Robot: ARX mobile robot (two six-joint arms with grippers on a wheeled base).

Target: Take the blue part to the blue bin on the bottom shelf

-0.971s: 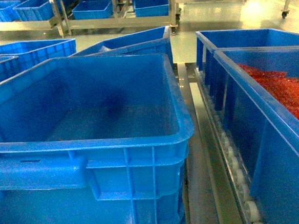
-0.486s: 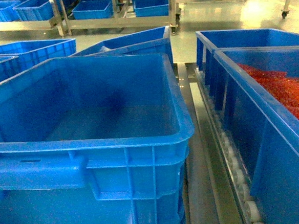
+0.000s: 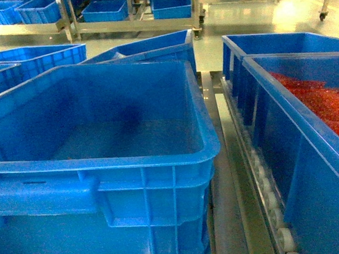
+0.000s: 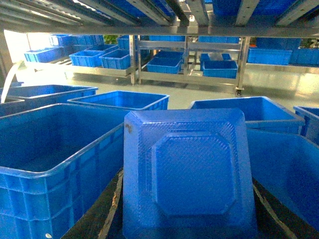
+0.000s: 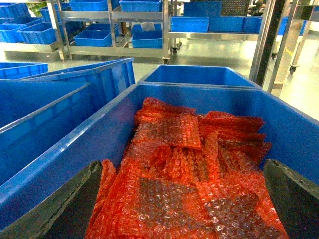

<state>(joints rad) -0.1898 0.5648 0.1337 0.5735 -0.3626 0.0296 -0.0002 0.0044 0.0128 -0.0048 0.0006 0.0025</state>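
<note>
L gripper (image 4: 187, 234) clamps the blue part (image 4: 187, 174), held upright above the crates, prob. for a drop into the blue bin (image 3: 208, 144) just left. R gripper (image 5: 182, 219) spread wide, empty, over red bags (image 5: 184, 164).

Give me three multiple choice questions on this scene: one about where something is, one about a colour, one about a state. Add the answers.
1. Where does the red bubble wrap lie?
A) in the crate on the right
B) on a far rack
C) on the floor

2. What colour is the part in the left hand?
A) red
B) blue
C) green

3. The blue bin in front is:
A) empty
B) lidded
C) half full

Answers:
1 A, the right wrist view shows it heaped inside the crate.
2 B, the part is blue like the crates.
3 A, its bare floor shows.
</note>
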